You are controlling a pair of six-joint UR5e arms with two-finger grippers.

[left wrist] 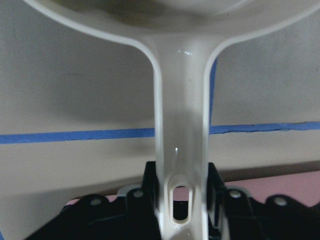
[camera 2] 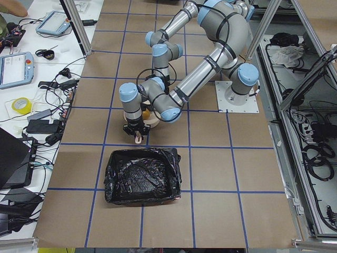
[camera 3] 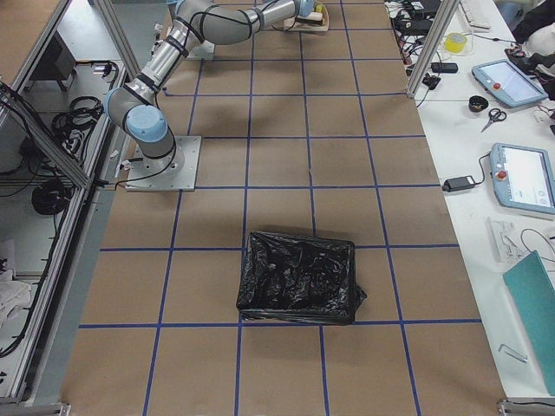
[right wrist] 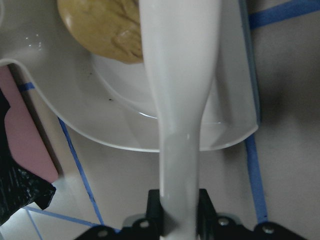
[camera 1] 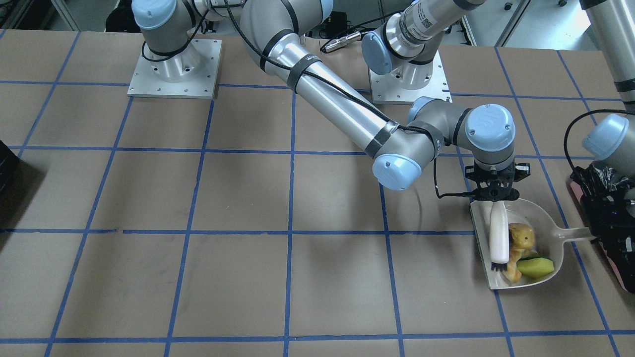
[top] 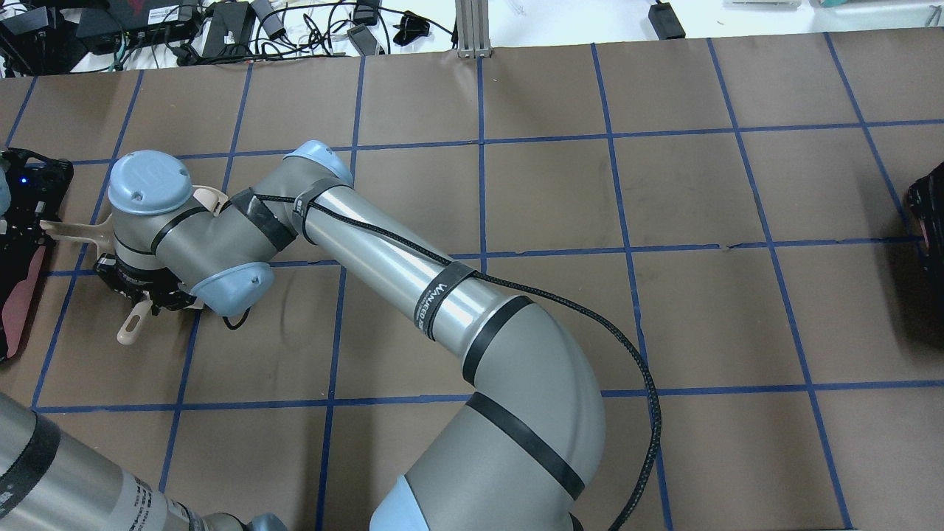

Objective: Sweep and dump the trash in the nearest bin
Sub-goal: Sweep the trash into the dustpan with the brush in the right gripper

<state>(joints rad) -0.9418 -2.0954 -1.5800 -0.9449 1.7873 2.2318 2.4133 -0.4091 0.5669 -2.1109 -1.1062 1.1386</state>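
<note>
Left claw (left wrist: 182, 194) clamps pan (camera 1: 543, 217) by handle | right claw (right wrist: 179, 209) clamps brush (camera 1: 498, 238) | trash (camera 1: 522, 237) in pan | bin (camera 2: 141, 176) just behind left claw

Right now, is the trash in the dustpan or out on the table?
In: the potato-like lump, pastry piece and green wedge all lie inside the white dustpan.

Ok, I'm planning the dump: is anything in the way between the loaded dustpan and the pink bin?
Nothing visible does. Bare table separates the dustpan from the bin. The left tool grips its handle on that side; the brush in the right tool rests beside the trash.
</note>
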